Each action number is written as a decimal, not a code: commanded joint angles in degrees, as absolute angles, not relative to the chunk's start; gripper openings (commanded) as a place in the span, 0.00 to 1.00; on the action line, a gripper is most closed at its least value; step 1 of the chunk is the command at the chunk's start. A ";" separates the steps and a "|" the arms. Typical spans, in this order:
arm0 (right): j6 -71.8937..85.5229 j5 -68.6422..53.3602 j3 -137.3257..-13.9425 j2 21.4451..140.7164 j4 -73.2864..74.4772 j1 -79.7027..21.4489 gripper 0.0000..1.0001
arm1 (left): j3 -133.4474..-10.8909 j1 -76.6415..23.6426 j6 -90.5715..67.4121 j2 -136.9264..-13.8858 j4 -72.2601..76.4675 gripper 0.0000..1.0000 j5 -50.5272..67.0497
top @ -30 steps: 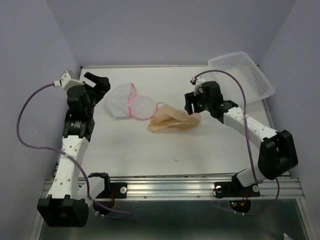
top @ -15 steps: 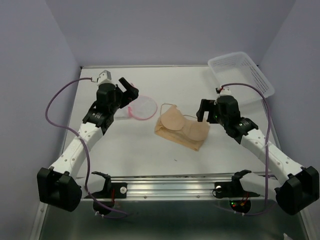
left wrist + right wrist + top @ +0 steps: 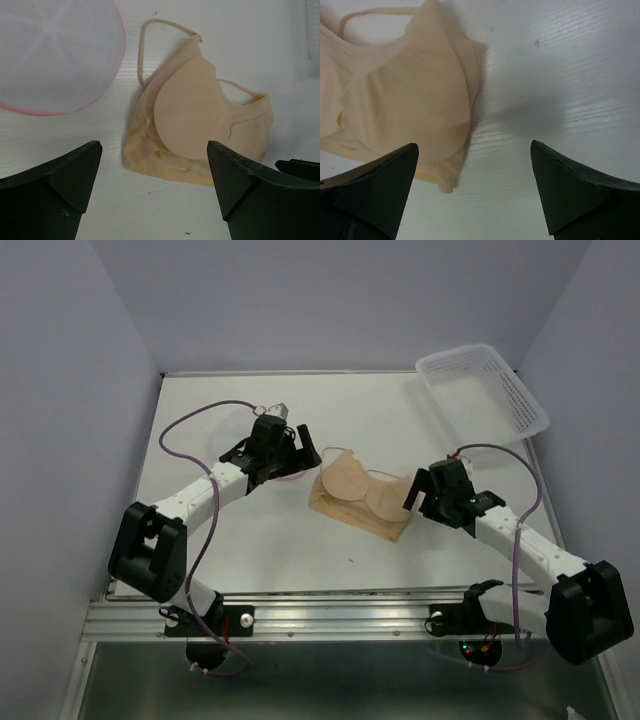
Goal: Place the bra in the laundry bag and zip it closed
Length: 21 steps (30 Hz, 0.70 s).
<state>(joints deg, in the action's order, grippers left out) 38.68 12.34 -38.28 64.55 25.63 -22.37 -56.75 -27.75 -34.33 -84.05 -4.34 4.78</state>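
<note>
Left fingers (image 3: 60, 185) spread, empty; the bra (image 3: 195, 125) lies flat on the surface (image 3: 260, 45) just ahead, between their tips; the bag (image 3: 55, 55), ahead of the left tip, is cut off by the frame and mostly hidden under the arm (image 3: 215, 490) from above; right fingers (image 3: 570, 190) spread, bra ahead-left, cropped.

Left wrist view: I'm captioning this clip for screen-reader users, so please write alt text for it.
A peach-beige bra lies on the white table, seen from above between the two dark fingers of the open left gripper, which holds nothing. At the upper left, close beside the bra, is the white mesh lid of the laundry bag, rimmed in pink.
</note>
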 commanded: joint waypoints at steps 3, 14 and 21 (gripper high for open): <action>42.19 9.06 -32.70 63.11 18.29 -22.15 0.93 | -63.10 -31.11 -31.38 -89.37 -2.11 0.99 9.04; 47.72 8.34 -26.98 67.49 5.36 -22.15 0.68 | -64.25 -32.08 -32.52 -96.06 -2.20 0.99 4.05; 47.37 11.33 -27.51 67.50 5.36 -22.15 0.42 | -63.37 -32.17 -32.78 -98.87 -1.50 0.84 6.06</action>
<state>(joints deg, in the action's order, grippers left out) 46.72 8.36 -27.27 68.16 8.60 -22.28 -63.07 -32.14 -33.17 -97.82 -2.44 5.85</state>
